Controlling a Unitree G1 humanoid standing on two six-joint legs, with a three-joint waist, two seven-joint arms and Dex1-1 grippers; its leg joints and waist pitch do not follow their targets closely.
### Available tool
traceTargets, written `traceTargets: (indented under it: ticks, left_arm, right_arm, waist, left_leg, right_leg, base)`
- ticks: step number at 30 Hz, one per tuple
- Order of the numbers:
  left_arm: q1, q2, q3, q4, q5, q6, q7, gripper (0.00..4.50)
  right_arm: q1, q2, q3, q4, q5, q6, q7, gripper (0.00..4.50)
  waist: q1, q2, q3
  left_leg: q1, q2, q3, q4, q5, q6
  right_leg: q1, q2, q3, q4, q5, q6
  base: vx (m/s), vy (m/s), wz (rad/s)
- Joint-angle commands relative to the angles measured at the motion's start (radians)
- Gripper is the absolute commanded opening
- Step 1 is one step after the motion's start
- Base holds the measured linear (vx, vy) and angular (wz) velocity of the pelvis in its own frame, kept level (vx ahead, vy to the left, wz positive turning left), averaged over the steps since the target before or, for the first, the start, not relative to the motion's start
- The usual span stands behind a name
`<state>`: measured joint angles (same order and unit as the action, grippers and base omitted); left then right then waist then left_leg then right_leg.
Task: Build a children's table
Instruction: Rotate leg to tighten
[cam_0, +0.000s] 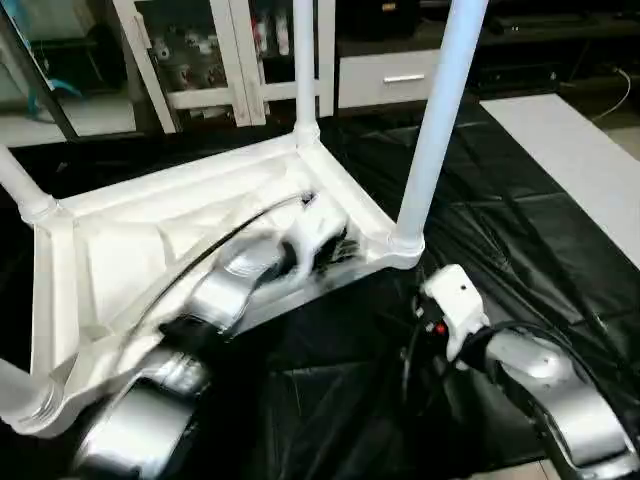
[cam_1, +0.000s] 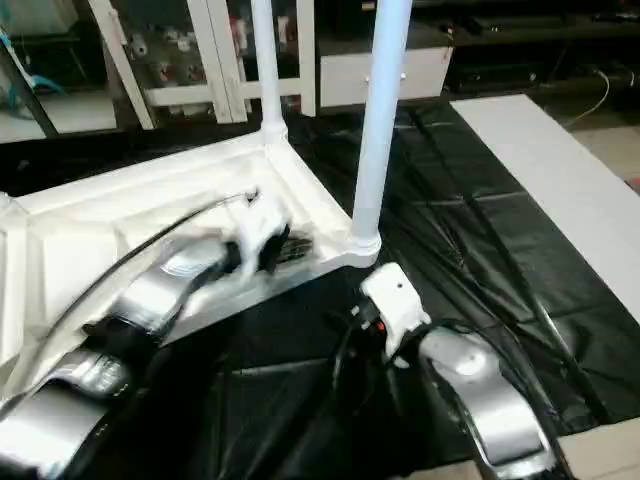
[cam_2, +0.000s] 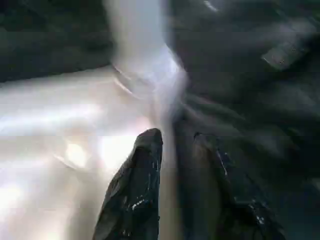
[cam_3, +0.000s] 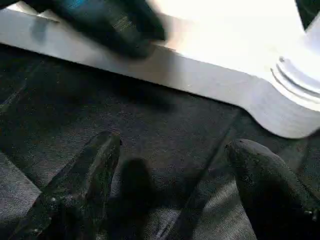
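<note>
The children's table lies upside down on a black sheet, its ribbed white underside (cam_0: 130, 250) facing up. Tube legs stand in its corner sockets: one at the near right corner (cam_0: 440, 110), one at the far corner (cam_0: 304, 60), and two more at the left (cam_0: 18, 180). My left gripper (cam_2: 175, 137) reaches to the tabletop's near rim close to the right corner. Its black fingers (cam_2: 142, 170) stand slightly apart astride the rim. My right gripper (cam_3: 175, 145) hovers open over the sheet just in front of that corner socket (cam_3: 295, 95), with nothing between its fingers.
A flat white board (cam_0: 570, 150) lies on the floor to the right. A white glass-door cabinet (cam_0: 220, 60) and a drawer unit (cam_0: 390, 75) stand behind the table. The black sheet (cam_0: 480, 200) covers the floor around the work.
</note>
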<state>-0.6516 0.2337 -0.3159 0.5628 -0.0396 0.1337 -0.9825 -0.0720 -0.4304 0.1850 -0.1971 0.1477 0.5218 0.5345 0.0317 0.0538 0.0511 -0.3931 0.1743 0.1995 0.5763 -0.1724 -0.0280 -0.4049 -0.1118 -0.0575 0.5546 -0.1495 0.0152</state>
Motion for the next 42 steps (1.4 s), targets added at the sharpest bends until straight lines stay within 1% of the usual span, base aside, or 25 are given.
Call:
traceTargets:
  ticks: [1, 2, 3, 6, 8, 11, 12, 15, 16, 18, 20, 21, 22, 23, 26, 27, 31, 33, 35, 36, 37, 39, 40, 41, 42]
  left_arm:
    - [0.0, 0.014, -0.034, -0.071, -0.027, 0.076, -0.071, 1.24]
    - [0.001, 0.016, -0.036, -0.073, -0.026, 0.08, -0.073, 1.24]
    - [0.001, 0.027, -0.062, -0.065, 0.026, 0.091, -0.065, 1.24]
    - [-0.017, 0.024, -0.086, 0.009, 0.137, 0.06, 0.013, 1.24]
    - [-0.032, 0.014, -0.085, 0.048, 0.167, 0.055, 0.067, 1.24]
    - [-0.071, -0.006, -0.089, 0.107, 0.211, 0.086, 0.22, 1.24]
    - [-0.071, -0.006, -0.089, 0.107, 0.211, 0.086, 0.22, 1.24]
    - [-0.107, -0.034, -0.08, 0.17, 0.236, 0.092, 0.361, 1.24]
    - [-0.107, -0.034, -0.08, 0.17, 0.236, 0.092, 0.361, 1.24]
    - [-0.145, -0.063, -0.052, 0.245, 0.262, 0.074, 0.468, 1.24]
    - [-0.183, -0.082, -0.032, 0.318, 0.283, 0.035, 0.581, 1.24]
    - [-0.183, -0.082, -0.032, 0.318, 0.283, 0.035, 0.581, 1.24]
    - [-0.215, -0.099, -0.018, 0.385, 0.285, -0.009, 0.682, 1.24]
    - [-0.215, -0.099, -0.018, 0.385, 0.285, -0.009, 0.682, 1.24]
    - [-0.248, -0.132, -0.012, 0.49, 0.296, -0.124, 0.878, 1.24]
    - [-0.255, -0.139, -0.014, 0.514, 0.309, -0.145, 0.925, 1.24]
    - [-0.261, -0.16, 0.033, 0.55, 0.285, -0.197, 1.006, 1.24]
    - [-0.242, -0.177, 0.119, 0.516, 0.202, -0.278, 0.976, 1.24]
    - [-0.223, -0.18, 0.152, 0.481, 0.158, -0.321, 0.933, 1.24]
    - [-0.162, -0.182, 0.202, 0.364, 0.051, -0.346, 0.772, 1.24]
    - [-0.117, -0.174, 0.214, 0.283, -0.001, -0.361, 0.696, 1.24]
    - [-0.013, -0.133, 0.2, 0.096, -0.082, -0.352, 0.581, 1.24]
    - [-0.002, -0.128, 0.197, 0.076, -0.091, -0.35, 0.57, 1.24]
    - [0.089, -0.084, 0.191, -0.081, -0.144, -0.316, 0.522, 1.24]
    - [0.192, -0.031, 0.195, -0.247, -0.205, -0.262, 0.488, 1.24]
  right_arm:
    - [0.003, -0.007, 0.001, -0.031, 0.013, 0.017, 0.02, 3.73]
    - [0.003, -0.008, 0.002, -0.032, 0.013, 0.018, 0.021, 3.73]
    - [0.013, -0.029, 0.018, -0.056, 0.026, 0.025, 0.06, 3.73]
    - [0.035, -0.066, 0.043, -0.111, 0.06, 0.034, 0.137, 3.73]
    - [0.045, -0.082, 0.051, -0.134, 0.073, 0.037, 0.163, 3.73]
    - [0.062, -0.108, 0.059, -0.163, 0.08, 0.031, 0.191, 3.73]
    - [0.062, -0.108, 0.059, -0.163, 0.08, 0.031, 0.191, 3.73]
    - [0.062, -0.106, 0.058, -0.158, 0.071, 0.03, 0.183, 3.73]
    - [0.062, -0.106, 0.058, -0.158, 0.071, 0.03, 0.183, 3.73]
    - [0.062, -0.104, 0.058, -0.159, 0.069, 0.034, 0.182, 3.73]
    - [0.063, -0.101, 0.059, -0.156, 0.067, 0.036, 0.176, 3.73]
    - [0.063, -0.101, 0.059, -0.156, 0.067, 0.036, 0.176, 3.73]
    - [0.061, -0.096, 0.064, -0.146, 0.059, 0.035, 0.163, 3.73]
    - [0.061, -0.096, 0.064, -0.146, 0.059, 0.035, 0.163, 3.73]
    - [0.054, -0.085, 0.071, -0.125, 0.042, 0.035, 0.143, 3.73]
    - [0.054, -0.084, 0.072, -0.124, 0.04, 0.033, 0.142, 3.73]
    - [0.058, -0.084, 0.071, -0.133, 0.039, 0.035, 0.138, 3.73]
    - [0.069, -0.072, 0.059, -0.148, 0.046, 0.03, 0.117, 3.73]
    - [0.075, -0.064, 0.053, -0.156, 0.047, 0.024, 0.107, 3.73]
    - [0.081, -0.043, 0.035, -0.172, 0.057, 0.017, 0.086, 3.73]
    - [0.085, -0.026, 0.022, -0.184, 0.066, 0.019, 0.072, 3.73]
    - [0.082, 0.005, 0.0, -0.195, 0.075, 0.014, 0.045, 3.73]
    - [0.082, 0.008, -0.002, -0.196, 0.076, 0.013, 0.043, 3.73]
    - [0.076, 0.036, -0.016, -0.195, 0.085, 0.004, 0.021, 3.73]
    - [0.065, 0.065, -0.024, -0.189, 0.089, -0.008, -0.002, 3.73]
  waist:
    - [0.004, -0.017, -0.066]
    - [0.004, -0.017, -0.066]
    - [0.007, -0.015, -0.065]
    - [0.006, -0.017, -0.058]
    - [0.001, -0.017, -0.06]
    - [0.0, -0.02, -0.06]
    - [-0.001, -0.02, -0.06]
    - [-0.008, -0.025, -0.06]
    - [-0.008, -0.023, -0.06]
    - [-0.01, -0.025, -0.061]
    - [-0.011, -0.029, -0.06]
    - [-0.011, -0.029, -0.062]
    - [-0.015, -0.03, -0.06]
    - [-0.016, -0.029, -0.063]
    - [-0.022, -0.029, -0.064]
    - [-0.022, -0.033, -0.065]
    - [-0.02, -0.026, -0.07]
    - [-0.019, -0.026, -0.074]
    - [-0.019, -0.022, -0.077]
    - [-0.015, -0.025, -0.078]
    - [-0.014, -0.025, -0.079]
    - [-0.016, -0.019, -0.079]
    - [-0.016, -0.026, -0.081]
    - [-0.017, -0.033, -0.078]
    - [-0.019, -0.023, -0.081]
  left_leg:
    - [0.029, 0.053, -0.016, -0.065, -0.225, 0.075]
    - [0.029, 0.053, -0.016, -0.065, -0.225, 0.075]
    - [0.034, 0.053, -0.015, -0.065, -0.258, 0.057]
    - [0.032, 0.051, -0.022, -0.073, -0.334, 0.022]
    - [0.028, 0.048, -0.027, -0.075, -0.344, 0.01]
    - [0.032, 0.048, -0.027, -0.072, -0.368, 0.005]
    - [0.031, 0.047, -0.027, -0.072, -0.369, 0.006]
    - [0.02, 0.041, -0.032, -0.07, -0.361, 0.015]
    - [0.021, 0.041, -0.032, -0.069, -0.362, 0.016]
    - [0.029, 0.039, -0.031, -0.063, -0.38, 0.02]
    - [0.021, 0.035, -0.033, -0.063, -0.373, 0.028]
    - [0.021, 0.037, -0.035, -0.063, -0.369, 0.028]
    - [0.016, 0.035, -0.035, -0.064, -0.367, 0.033]
    - [0.02, 0.036, -0.036, -0.062, -0.373, 0.033]
    - [0.019, 0.033, -0.035, -0.057, -0.371, 0.047]
    - [0.02, 0.035, -0.034, -0.057, -0.359, 0.052]
    - [0.015, 0.036, -0.033, -0.055, -0.315, 0.066]
    - [0.013, 0.038, -0.031, -0.051, -0.277, 0.083]
    - [0.011, 0.037, -0.03, -0.049, -0.26, 0.094]
    - [0.012, 0.04, -0.03, -0.049, -0.237, 0.104]
    - [0.009, 0.043, -0.03, -0.049, -0.214, 0.116]
    - [0.011, 0.049, -0.027, -0.05, -0.198, 0.135]
    - [0.014, 0.051, -0.025, -0.048, -0.195, 0.134]
    - [0.008, 0.051, -0.025, -0.05, -0.196, 0.14]
    - [0.009, 0.059, -0.029, -0.053, -0.18, 0.134]
  right_leg:
    - [0.038, -0.035, 0.033, -0.044, -0.226, -0.241]
    - [0.038, -0.035, 0.033, -0.044, -0.226, -0.241]
    - [0.034, -0.034, 0.034, -0.047, -0.261, -0.231]
    - [0.039, -0.032, 0.036, -0.06, -0.369, -0.161]
    - [0.041, -0.034, 0.035, -0.061, -0.398, -0.144]
    - [0.036, -0.032, 0.036, -0.066, -0.42, -0.136]
    - [0.035, -0.032, 0.036, -0.066, -0.425, -0.134]
    - [0.039, -0.031, 0.03, -0.072, -0.475, -0.11]
    - [0.037, -0.03, 0.029, -0.073, -0.479, -0.107]
    - [0.029, -0.028, 0.027, -0.08, -0.509, -0.098]
    - [0.032, -0.026, 0.024, -0.082, -0.514, -0.088]
    - [0.034, -0.028, 0.024, -0.08, -0.507, -0.088]
    - [0.033, -0.025, 0.022, -0.08, -0.502, -0.086]
    - [0.033, -0.026, 0.021, -0.08, -0.497, -0.087]
    - [0.031, -0.022, 0.02, -0.079, -0.468, -0.097]
    - [0.032, -0.024, 0.022, -0.079, -0.452, -0.104]
    - [0.038, -0.024, 0.024, -0.069, -0.364, -0.129]
    - [0.042, -0.026, 0.025, -0.062, -0.292, -0.166]
    - [0.043, -0.026, 0.024, -0.058, -0.244, -0.195]
    - [0.048, -0.033, 0.025, -0.052, -0.209, -0.221]
    - [0.048, -0.033, 0.025, -0.045, -0.177, -0.241]
    - [0.045, -0.029, 0.026, -0.036, -0.123, -0.269]
    - [0.046, -0.03, 0.026, -0.032, -0.113, -0.275]
    - [0.047, -0.032, 0.026, -0.033, -0.121, -0.272]
    - [0.052, -0.04, 0.027, -0.018, -0.123, -0.273]
  base:
    - [0.0, 0.0, 0.0]
    - [0.0, 0.0, 0.0]
    - [0.0, 0.0, 0.0]
    - [0.0, 0.0, 0.0]
    - [0.0, 0.0, 0.0]
    - [0.0, 0.0, 0.0]
    - [0.0, 0.0, 0.0]
    - [0.0, 0.0, 0.0]
    - [0.0, 0.0, 0.0]
    - [0.0, 0.0, 0.0]
    - [0.0, 0.0, 0.0]
    - [0.0, 0.0, 0.0]
    - [0.0, 0.0, 0.0]
    - [0.0, 0.0, 0.0]
    - [0.0, 0.0, 0.0]
    - [0.0, 0.0, 0.0]
    - [0.0, 0.0, 0.0]
    - [0.0, 0.0, 0.0]
    - [0.0, 0.0, 0.0]
    - [0.0, 0.0, 0.0]
    - [0.0, 0.0, 0.0]
    - [0.0, 0.0, 0.0]
    - [0.0, 0.0, 0.0]
    - [0.0, 0.0, 0.0]
    - [0.0, 0.0, 0.0]
